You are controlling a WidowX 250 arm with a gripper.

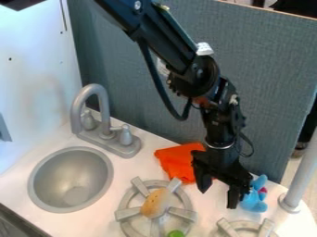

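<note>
Black two-finger claw (218, 198): spread wide, above the white counter (148, 159). Blue plush toy with pink patch (252, 200): just right of the claw. Bright orange cloth (175, 162): behind and left. Tan, oblong food-like piece (152, 203): farther left, atop grey round burner (127, 214).

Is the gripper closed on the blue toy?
No, the gripper stands open, and the blue toy lies outside its fingers.
</note>
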